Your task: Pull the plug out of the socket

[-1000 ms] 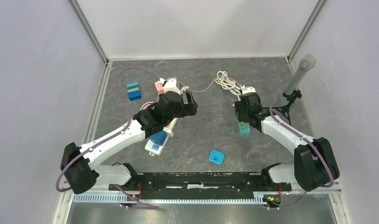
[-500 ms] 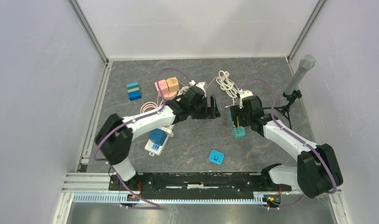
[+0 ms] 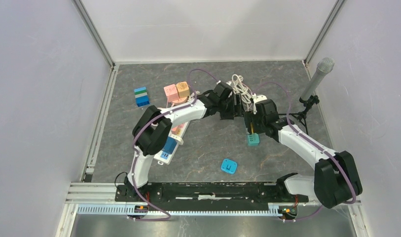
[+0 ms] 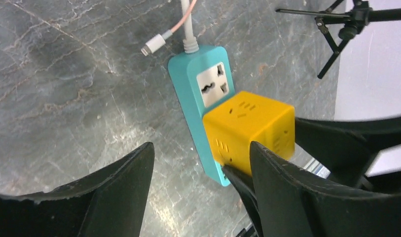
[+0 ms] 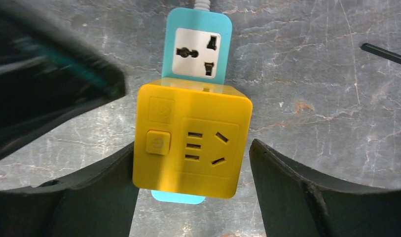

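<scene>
A yellow cube plug sits in the teal socket strip, which lies flat on the grey table. My right gripper is open and straddles the cube: its left finger is against the cube's side and its right finger stands a little apart. My left gripper is open over the bare table just left of the strip. Its right finger is beside the plug. In the top view the two grippers, left and right, meet above the strip.
A white power strip with a blue plug lies at the left. A blue square piece lies in front. Pink and orange blocks, a blue-green block, a white cable coil and a microphone stand stand further back.
My left arm has swung right across the table, away from the white power strip, to the teal strip. My right gripper has shifted slightly over the yellow plug.
</scene>
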Controlling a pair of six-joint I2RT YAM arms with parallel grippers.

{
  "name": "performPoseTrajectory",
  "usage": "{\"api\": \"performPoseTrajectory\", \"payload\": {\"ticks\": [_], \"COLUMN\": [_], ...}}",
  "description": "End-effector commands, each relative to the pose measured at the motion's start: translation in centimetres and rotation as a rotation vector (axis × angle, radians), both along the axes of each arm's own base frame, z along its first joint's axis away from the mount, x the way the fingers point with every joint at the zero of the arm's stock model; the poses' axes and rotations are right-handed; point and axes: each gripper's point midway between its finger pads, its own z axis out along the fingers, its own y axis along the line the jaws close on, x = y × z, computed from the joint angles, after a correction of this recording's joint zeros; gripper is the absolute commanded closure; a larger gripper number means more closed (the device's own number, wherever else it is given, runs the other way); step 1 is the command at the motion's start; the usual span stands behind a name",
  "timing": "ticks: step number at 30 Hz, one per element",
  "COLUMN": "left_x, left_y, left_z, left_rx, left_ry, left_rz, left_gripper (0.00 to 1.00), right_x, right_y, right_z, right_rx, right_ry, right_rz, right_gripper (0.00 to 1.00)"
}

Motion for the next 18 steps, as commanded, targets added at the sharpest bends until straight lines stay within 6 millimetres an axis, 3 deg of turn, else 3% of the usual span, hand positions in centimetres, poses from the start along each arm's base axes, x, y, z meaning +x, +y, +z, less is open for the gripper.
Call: {"api": "performPoseTrajectory", "payload": {"ticks": [1,4,9,13,18], "left_x": [0.9,1.7,1.8,1.7,1.5], "left_y": [-1.6,-1.6,-2.2,-2.1,-3.1], "left_z": [-1.0,-3.2,-4.2,-5.4,-4.8], "left_rx": [-0.021,0.006,-0.010,-0.003,-0.098], "left_ry": [0.065,0.122,0.142,0.171,0.203], "left_rz": [0.019,0.034,-0.001,0.002,-0.021], "left_gripper": [0.24,0.28,0.37,0.39,0.39], "right_x": [1.9,2.2,1.8,2.1,2.1], "right_y": [0.7,1.1,0.9,1.0,0.9], "right_z": [2.6,2.1,0.9,1.2,0.9], "right_rx": [0.030,0.047,0.044,0.039,0.024], "right_ry": [-0.103,-0.094,-0.078,-0.089,-0.089], "right_rz": [0.005,-0.005,-0.015,0.002,0.010], "right_gripper": [0.22,0.26,0.24,0.27,0.29]}}
